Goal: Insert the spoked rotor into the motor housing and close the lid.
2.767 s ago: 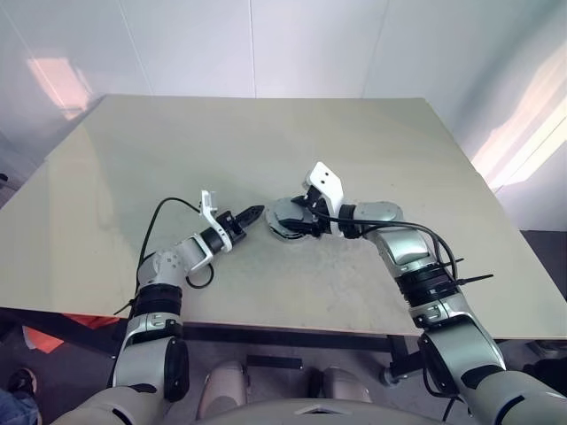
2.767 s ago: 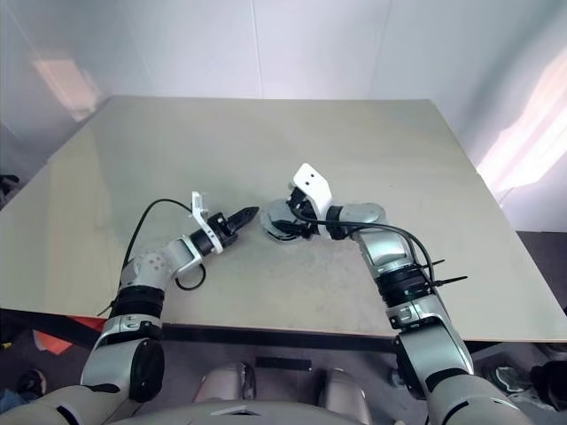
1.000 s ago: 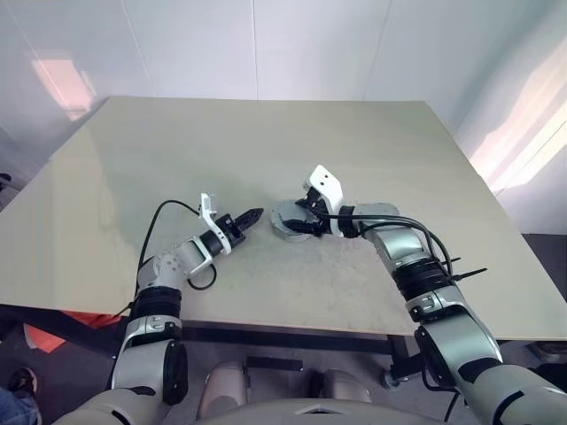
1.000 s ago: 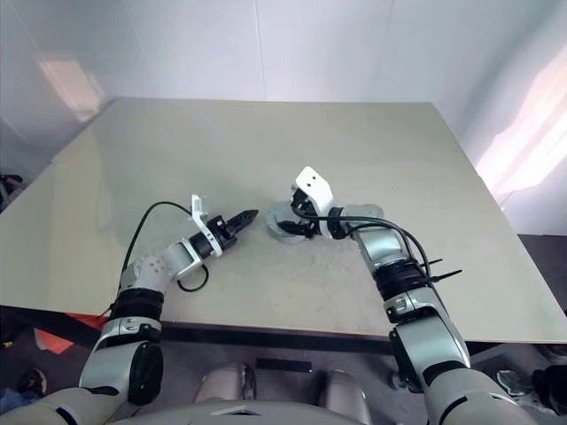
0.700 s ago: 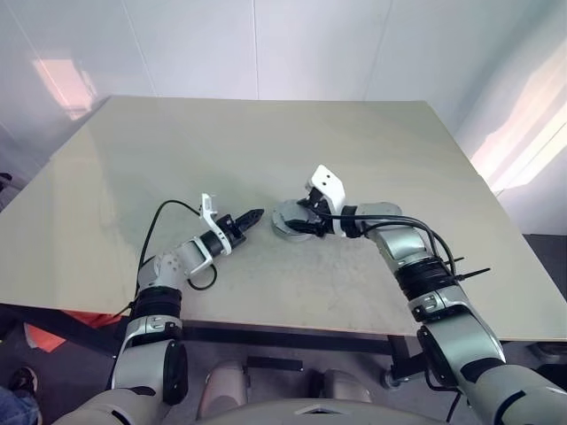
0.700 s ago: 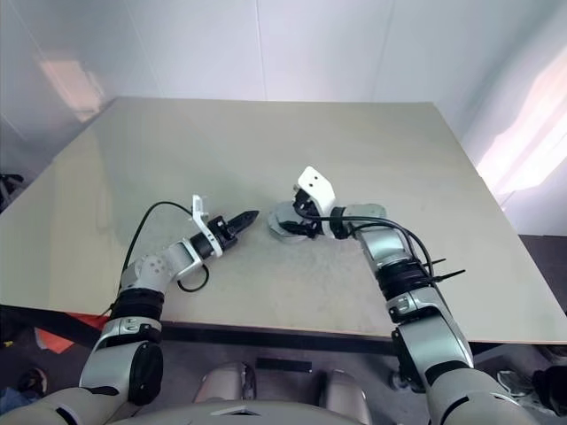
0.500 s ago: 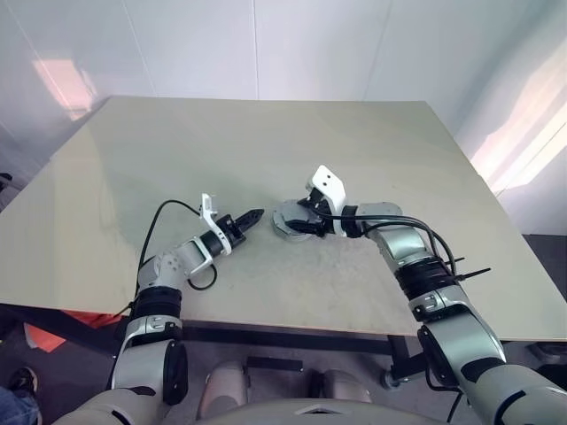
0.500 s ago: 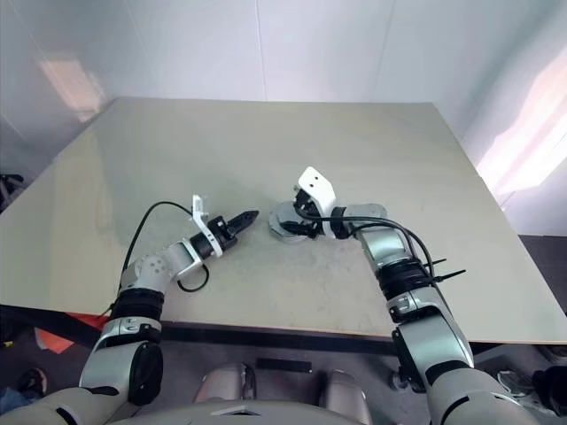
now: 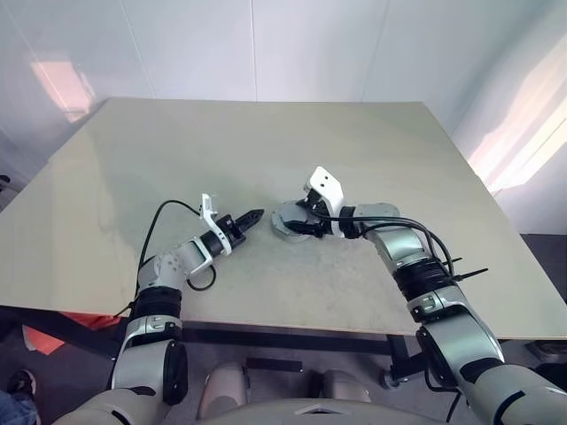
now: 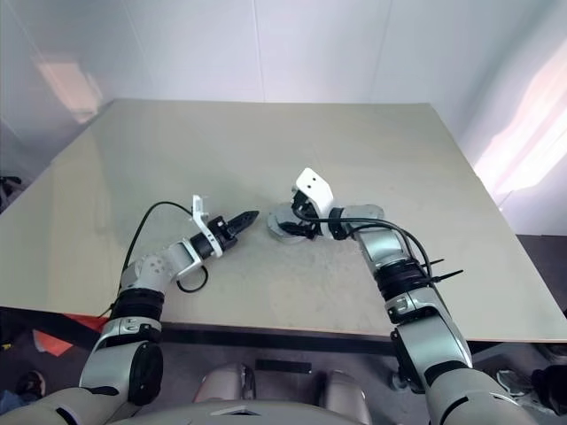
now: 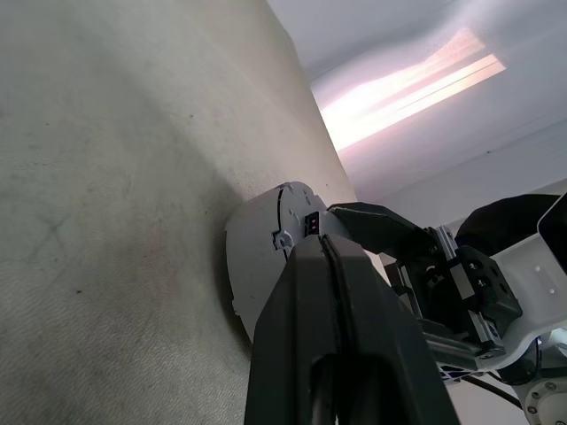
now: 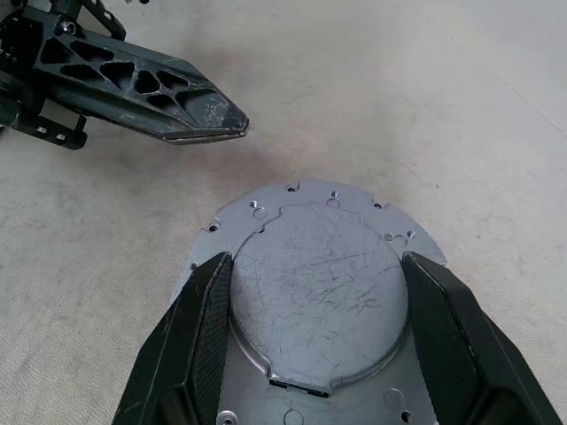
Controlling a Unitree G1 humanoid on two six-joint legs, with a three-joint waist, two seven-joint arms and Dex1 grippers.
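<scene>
The lid [image 12: 310, 204], a round grey metal disc with a raised centre and small screw holes, lies flat near the middle of the table [image 9: 266, 142]. My right gripper [image 12: 319, 266] reaches over it from the right. Its two black fingers [image 12: 190, 354] are closed against opposite sides of the raised centre. My left gripper [image 9: 257, 213] is shut and holds nothing. It points level at the lid's left edge from a short gap away. The spoked rotor is hidden under the lid, and the motor housing's side shows below it.
The pale table top stretches bare on every side of the lid [image 10: 280, 218]. White walls stand behind its far edge. A black cable [image 9: 164, 212] loops from my left wrist above the table.
Since the earliest frames my right gripper has sunk with the lid, which went from tilted to flat. Over the last second neither arm has moved.
</scene>
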